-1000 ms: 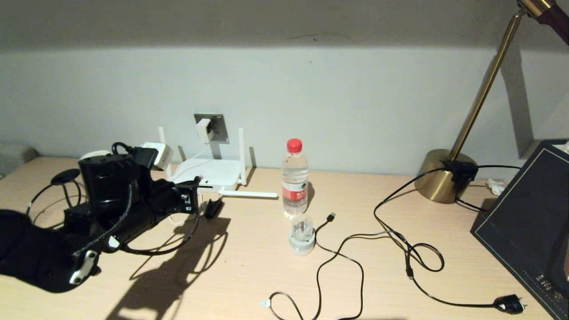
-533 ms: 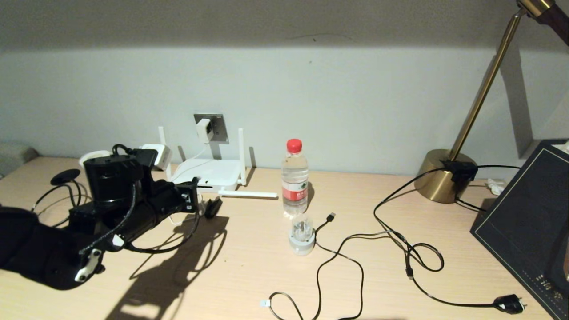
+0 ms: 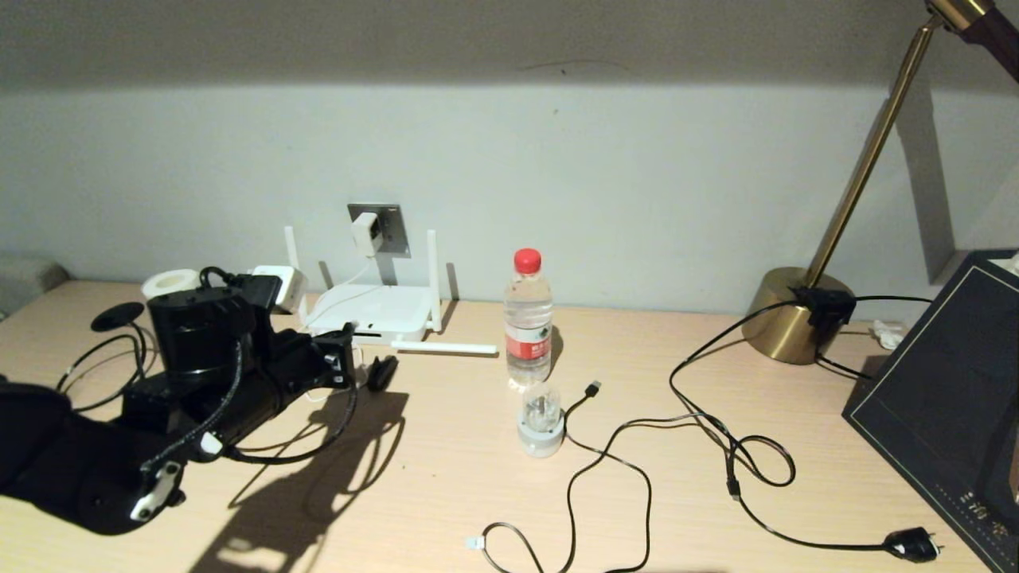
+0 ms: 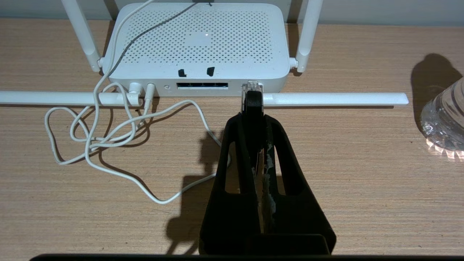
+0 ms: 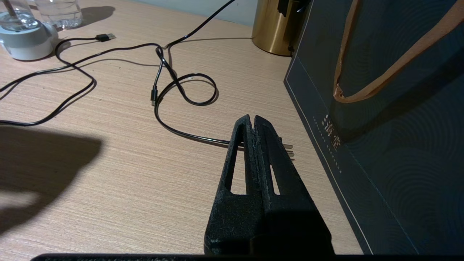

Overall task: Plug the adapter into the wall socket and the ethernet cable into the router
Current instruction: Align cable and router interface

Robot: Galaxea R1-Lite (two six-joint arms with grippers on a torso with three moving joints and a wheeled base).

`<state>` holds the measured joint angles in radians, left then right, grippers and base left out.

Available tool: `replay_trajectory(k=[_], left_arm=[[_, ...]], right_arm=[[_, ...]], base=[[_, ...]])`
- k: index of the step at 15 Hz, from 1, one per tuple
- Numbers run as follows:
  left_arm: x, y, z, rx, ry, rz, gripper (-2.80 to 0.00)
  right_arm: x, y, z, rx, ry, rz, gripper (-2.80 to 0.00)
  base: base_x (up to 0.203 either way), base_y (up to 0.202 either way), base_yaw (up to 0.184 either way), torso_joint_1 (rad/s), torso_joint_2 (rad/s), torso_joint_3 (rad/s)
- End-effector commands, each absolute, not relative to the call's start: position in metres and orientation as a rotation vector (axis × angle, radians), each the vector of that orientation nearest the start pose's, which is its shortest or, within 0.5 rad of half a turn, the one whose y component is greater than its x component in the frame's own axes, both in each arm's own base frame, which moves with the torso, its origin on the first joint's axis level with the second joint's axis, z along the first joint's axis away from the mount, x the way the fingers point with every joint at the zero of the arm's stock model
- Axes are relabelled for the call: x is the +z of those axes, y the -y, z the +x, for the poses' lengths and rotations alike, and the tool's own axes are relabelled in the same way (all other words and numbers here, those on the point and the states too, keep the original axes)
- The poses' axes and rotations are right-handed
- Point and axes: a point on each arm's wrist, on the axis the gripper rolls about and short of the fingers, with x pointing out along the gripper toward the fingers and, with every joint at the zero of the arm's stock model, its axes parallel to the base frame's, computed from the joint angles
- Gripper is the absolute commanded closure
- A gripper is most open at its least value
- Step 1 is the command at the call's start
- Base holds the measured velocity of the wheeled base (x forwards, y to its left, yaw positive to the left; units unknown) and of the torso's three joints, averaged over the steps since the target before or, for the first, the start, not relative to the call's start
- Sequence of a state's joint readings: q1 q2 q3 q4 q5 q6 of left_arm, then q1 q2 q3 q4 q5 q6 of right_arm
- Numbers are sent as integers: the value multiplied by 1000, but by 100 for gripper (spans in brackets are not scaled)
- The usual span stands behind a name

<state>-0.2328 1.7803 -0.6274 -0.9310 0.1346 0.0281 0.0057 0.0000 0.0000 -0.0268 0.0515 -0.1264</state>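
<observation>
The left gripper (image 4: 252, 108) pinches the black ethernet cable's clear-tipped connector (image 4: 251, 95) just before the flat white router's (image 4: 195, 43) ports, slightly right of them.

From my right wrist camera I see the right end effector (image 5: 253, 121) with its two black fingers pressed together, nothing between them, poised over the wooden desk (image 5: 108, 188). Just past its tip lie the metal prongs of a plug (image 5: 289, 149), on a black lamp cord (image 5: 181, 98) that loops across the desk. Close beside the fingers stands a dark paper bag (image 5: 380, 163) with a tan handle (image 5: 391, 69). Farther off I make out a brass lamp base (image 5: 273, 30), a thin black USB cable (image 5: 78, 43), and a round white-based gadget (image 5: 25, 43).
</observation>
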Motion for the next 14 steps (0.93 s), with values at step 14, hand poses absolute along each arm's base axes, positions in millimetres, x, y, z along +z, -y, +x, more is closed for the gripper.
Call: replay_trajectory(k=[14], left_arm=[[101, 64, 336, -29, -317, 120, 0]], right_arm=[[75, -1, -22, 57, 18, -129, 0]], base=[[0, 0, 0, 0, 0, 0]])
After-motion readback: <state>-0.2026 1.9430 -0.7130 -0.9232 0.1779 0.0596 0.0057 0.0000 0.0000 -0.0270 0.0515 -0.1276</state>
